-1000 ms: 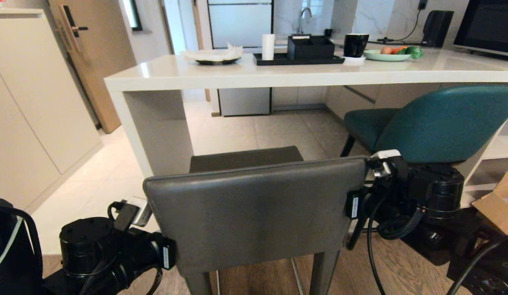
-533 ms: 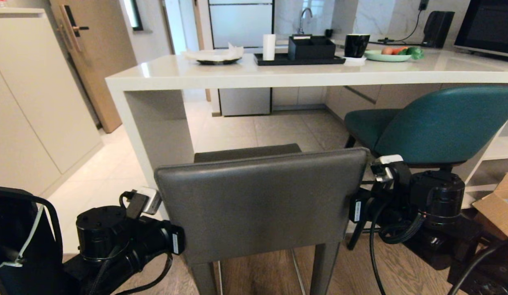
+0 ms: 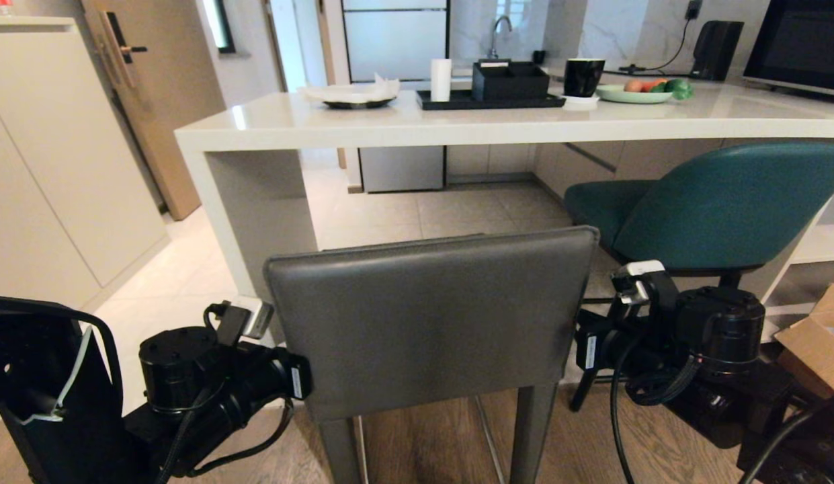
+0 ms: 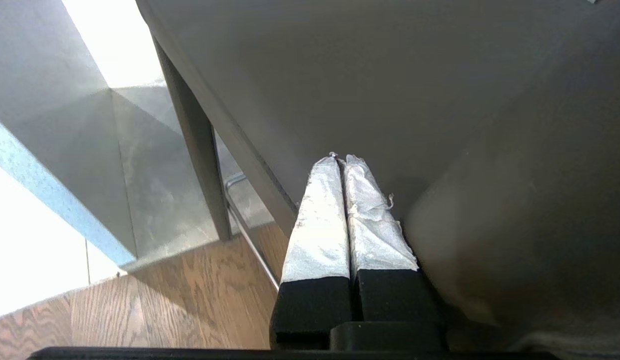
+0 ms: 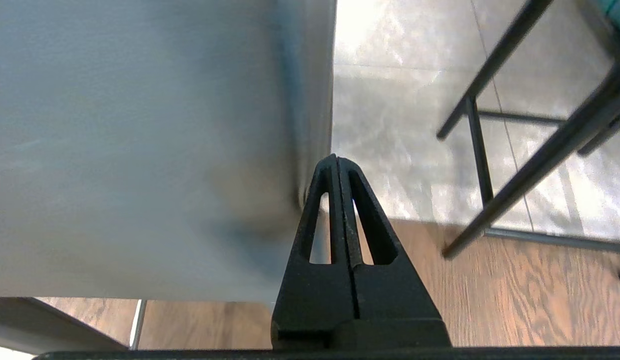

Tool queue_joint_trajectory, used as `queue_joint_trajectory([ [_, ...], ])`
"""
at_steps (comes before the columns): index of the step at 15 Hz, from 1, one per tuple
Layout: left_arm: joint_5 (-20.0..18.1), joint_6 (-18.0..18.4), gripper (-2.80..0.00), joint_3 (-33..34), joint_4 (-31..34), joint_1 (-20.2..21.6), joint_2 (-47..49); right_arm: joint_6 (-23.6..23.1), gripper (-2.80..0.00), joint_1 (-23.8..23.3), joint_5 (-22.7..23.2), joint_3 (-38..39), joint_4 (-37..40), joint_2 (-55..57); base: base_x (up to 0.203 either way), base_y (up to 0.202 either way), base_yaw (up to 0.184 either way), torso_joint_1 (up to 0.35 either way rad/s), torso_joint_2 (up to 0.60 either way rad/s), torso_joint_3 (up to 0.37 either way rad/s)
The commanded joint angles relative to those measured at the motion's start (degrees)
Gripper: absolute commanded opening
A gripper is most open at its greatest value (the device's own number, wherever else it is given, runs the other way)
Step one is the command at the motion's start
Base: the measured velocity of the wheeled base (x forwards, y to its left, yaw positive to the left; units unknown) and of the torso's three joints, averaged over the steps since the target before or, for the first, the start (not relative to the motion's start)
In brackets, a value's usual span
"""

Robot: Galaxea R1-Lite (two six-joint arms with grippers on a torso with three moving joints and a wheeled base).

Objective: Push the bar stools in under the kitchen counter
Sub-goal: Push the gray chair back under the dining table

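Kitchen counter [image 3: 457,124]: one long, thick slab top of glossy white stone-like material, square-edged, carried at its left end by one flat white slab leg. Pale floor tiles lie beneath it; wood-grain boards [image 3: 443,437] begin on the near side.

Bar stools, two. The teal stool [image 3: 719,205] has a smooth curved shell back, a rounded seat and thin black legs [image 5: 494,125] joined by slim crossbars; its seat sits under the counter's edge at the right. The grey stool [image 3: 430,316] is boxy, covered in matt dark grey leather, with a square low back and straight square-section legs [image 4: 195,145]; it stands on the near side of the counter, just right of the slab leg, its seat reaching toward the counter's underside.

Grippers, two, both with fingers pressed together and holding nothing. The left gripper [image 4: 342,165], its two fingers wrapped in crinkled white tape, has its tips against the back of the grey stool near the left edge. The right gripper [image 5: 337,165], two bare black triangular fingers with cut-out slots, meets the same backrest at its right edge.

On the countertop: one black rectangular tray [image 3: 490,99] carrying one black box; one white cylinder [image 3: 441,78]; one black mug [image 3: 583,76]; one dark plate [image 3: 358,102] with crumpled white paper; one pale green plate [image 3: 635,96] of produce.
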Motion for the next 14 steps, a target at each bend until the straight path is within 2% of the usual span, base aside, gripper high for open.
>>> queue_joint_trajectory([
  [1, 0.09, -0.11, -2.8, 1.6, -0.15, -0.01, -1.46, 0.03, -2.8, -3.09, 0.05, -0.19, -0.66, 0.69, 0.0, 0.0, 0.0, 0.0, 0.0, 0.0],
  [4, 0.19, -0.19, -2.8, 4.55, -0.15, -0.01, -3.94, -0.1, -2.8, -9.41, 4.14, -0.4, -2.07, 0.44, 0.0, 0.0, 0.0, 0.0, 0.0, 0.0],
  [5, 0.19, -0.26, -2.8, 5.68, -0.15, -0.17, -4.44, -0.21, -2.8, -10.19, 5.94, -0.62, -2.32, 0.32, 0.0, 0.0, 0.0, 0.0, 0.0, 0.0],
  [8, 1.41, -0.27, -2.8, 7.52, -0.15, -0.51, -4.55, -0.41, -2.8, -9.4, 7.71, -1.34, -2.35, 0.7, 0.0, 0.0, 0.0, 0.0, 0.0, 0.0],
  [11, 1.86, -0.19, -2.8, 6.63, -0.15, -0.45, -4.55, -0.2, -2.8, -6.31, 8.41, -1.78, -2.35, 1.01, 0.0, 0.0, 0.0, 0.0, 0.0, 0.0],
  [14, 1.94, -0.19, -2.8, 4.98, -0.15, -0.58, -4.46, -0.06, -2.8, -5.26, 8.56, -1.92, -2.35, 1.43, 0.0, 0.0, 0.0, 0.0, 0.0, 0.0],
])
